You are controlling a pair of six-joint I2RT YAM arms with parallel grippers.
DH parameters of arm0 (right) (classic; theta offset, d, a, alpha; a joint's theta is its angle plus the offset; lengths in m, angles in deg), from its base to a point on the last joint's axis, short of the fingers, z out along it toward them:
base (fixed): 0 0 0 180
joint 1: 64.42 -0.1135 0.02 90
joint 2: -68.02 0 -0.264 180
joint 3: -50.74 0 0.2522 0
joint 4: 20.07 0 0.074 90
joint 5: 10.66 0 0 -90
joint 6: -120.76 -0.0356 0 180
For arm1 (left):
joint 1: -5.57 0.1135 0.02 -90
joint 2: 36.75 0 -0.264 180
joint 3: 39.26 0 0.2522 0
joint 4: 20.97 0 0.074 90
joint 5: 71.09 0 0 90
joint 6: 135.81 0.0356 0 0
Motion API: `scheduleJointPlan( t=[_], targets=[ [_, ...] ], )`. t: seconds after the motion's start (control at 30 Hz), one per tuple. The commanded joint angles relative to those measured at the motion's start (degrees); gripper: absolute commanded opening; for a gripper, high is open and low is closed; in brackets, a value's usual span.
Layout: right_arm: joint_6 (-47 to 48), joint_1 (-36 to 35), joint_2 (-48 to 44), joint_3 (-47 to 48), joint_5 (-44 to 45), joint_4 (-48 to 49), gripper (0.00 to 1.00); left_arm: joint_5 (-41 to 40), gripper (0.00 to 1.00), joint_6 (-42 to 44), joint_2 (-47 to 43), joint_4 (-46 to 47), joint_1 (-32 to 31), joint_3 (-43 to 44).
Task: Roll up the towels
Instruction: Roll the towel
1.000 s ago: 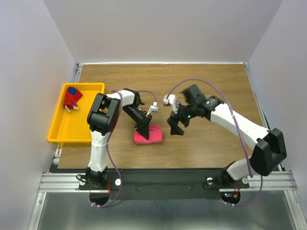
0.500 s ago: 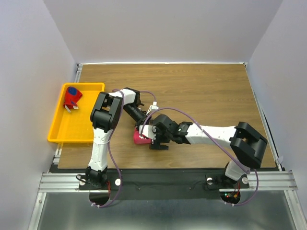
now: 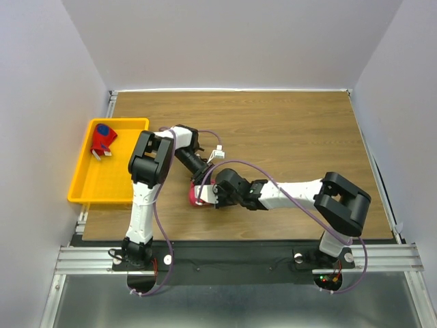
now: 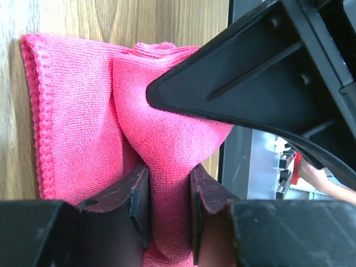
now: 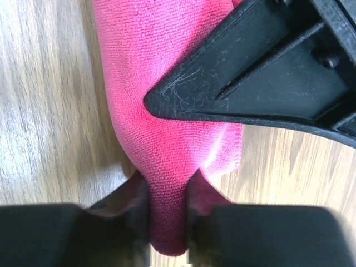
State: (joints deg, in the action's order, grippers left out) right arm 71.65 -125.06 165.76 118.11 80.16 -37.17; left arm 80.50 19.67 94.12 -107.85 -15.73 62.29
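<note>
Operator: Progress, top view?
Technician: Patterned towel [image 3: 103, 139] appeared rolled, in the yellow tray [image 3: 89, 184]. The pink towel [image 3: 196, 198] lay bunched on the bench [image 3: 287, 123].
Operator: Wrist views?
Technician: Left gripper [image 4: 164, 189] and right gripper [image 5: 167, 206] each pinched a fold of it. Its rolling was not yet done.

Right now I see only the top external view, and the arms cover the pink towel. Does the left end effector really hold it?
Observer: Yes. In the left wrist view, the left end effector pinches a raised fold of the pink towel between its fingers.
Operator: And the right one?
Observer: The right wrist view shows the right end effector closed on a fold of the same towel.
Operator: Is the whole towel off the surface?
Observer: It seems not. In the left wrist view, its stitched edge lies against the wooden table.
</note>
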Motion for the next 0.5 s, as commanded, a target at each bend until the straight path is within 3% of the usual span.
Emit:
scheduleJointPlan(
  t=[0.0,0.2,0.47],
  targets=[
    [-2.21,1.05,-0.17,-1.57,-8.54,1.31,0.01,-11.49,0.29,3.7,-0.52,10.02,1.35,-0.6],
    [-2.91,6.15,-0.09,0.01,-17.77,-6.85,0.0,-12.45,0.34,2.12,-9.13,13.88,2.93,-3.93],
    [-4.93,10.89,1.76,2.64,-25.77,-15.29,0.0,-13.33,0.49,0.53,-21.79,16.08,7.67,-5.61]
  ],
)
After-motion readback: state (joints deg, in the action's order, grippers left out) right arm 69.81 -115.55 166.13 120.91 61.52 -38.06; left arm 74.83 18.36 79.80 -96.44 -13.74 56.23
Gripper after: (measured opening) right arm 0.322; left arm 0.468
